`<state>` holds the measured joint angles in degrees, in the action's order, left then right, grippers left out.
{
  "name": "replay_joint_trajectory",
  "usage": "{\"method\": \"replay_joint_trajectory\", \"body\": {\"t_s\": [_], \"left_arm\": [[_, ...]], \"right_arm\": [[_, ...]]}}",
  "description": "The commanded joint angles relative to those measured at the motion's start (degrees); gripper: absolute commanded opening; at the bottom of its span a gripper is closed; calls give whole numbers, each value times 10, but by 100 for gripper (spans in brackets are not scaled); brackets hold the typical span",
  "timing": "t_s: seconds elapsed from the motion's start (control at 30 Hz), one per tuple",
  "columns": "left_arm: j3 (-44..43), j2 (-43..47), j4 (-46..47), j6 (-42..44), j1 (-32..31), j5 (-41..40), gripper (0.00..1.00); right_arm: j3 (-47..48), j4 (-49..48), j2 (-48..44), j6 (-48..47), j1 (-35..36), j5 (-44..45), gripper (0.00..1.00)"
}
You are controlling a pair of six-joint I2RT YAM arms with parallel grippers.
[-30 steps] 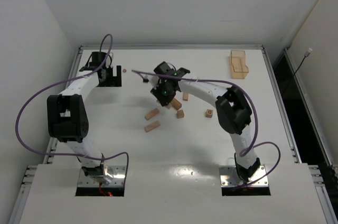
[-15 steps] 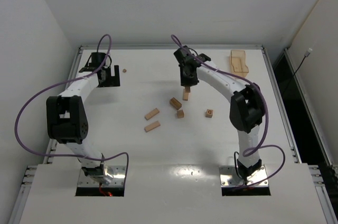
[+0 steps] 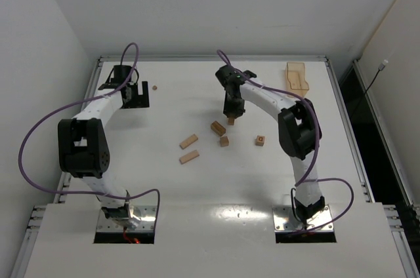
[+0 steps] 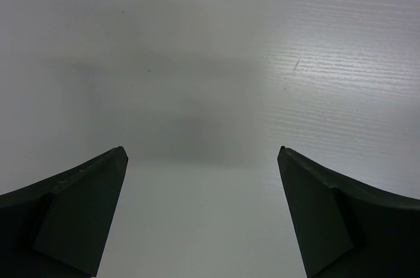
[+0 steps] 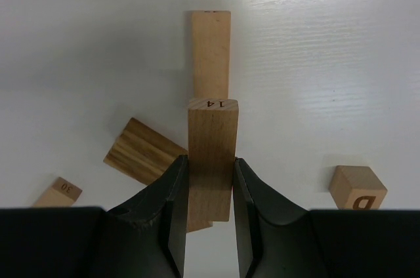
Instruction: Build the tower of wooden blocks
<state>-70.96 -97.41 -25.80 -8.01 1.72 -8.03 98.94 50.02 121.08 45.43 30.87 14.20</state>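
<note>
Item one: right gripper (image 5: 211, 160), which we find clamped on an oblong block stamped 14 (image 5: 212, 140), above the far middle of the table (image 3: 164, 186).

Item two: left gripper (image 4: 203, 153), jaws spread wide, at the far left.

Item three: tower blocks, which we list as loose and unstacked: a pale bar (image 5: 211, 54) just beyond the held one, a darker bar (image 5: 141, 150) to its left, a lettered cube (image 5: 357, 187) to its right.

Both arms wearing white link shells, black joint housings; purple cable (image 3: 20, 150) trailing off left arm (image 3: 98, 104), another off right arm (image 3: 266, 99); pincer fingers (image 4: 72, 216) showing matte black, wedge-shaped; silver base plates (image 3: 125, 216) shining.
</note>
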Motion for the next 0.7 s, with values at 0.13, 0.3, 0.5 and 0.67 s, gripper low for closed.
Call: {"method": "replay_joint_trajectory", "body": {"t_s": [0.13,0.3,0.5,0.67], "left_arm": [[-16,-5,1,-5,8,-1,99],[-22,-17,1,-5,8,4,99],[-27,-24,-5,-5,8,9,99],[-27,-24,-5,-5,8,9,99]], "right_arm": [[46,-8,38,14,-20,-19,0],[51,-19,50,6,-26,-24,0],[63,-40,69,-38,-26,-52,0],[68,-46,74,-52,-26,-52,0]]}}
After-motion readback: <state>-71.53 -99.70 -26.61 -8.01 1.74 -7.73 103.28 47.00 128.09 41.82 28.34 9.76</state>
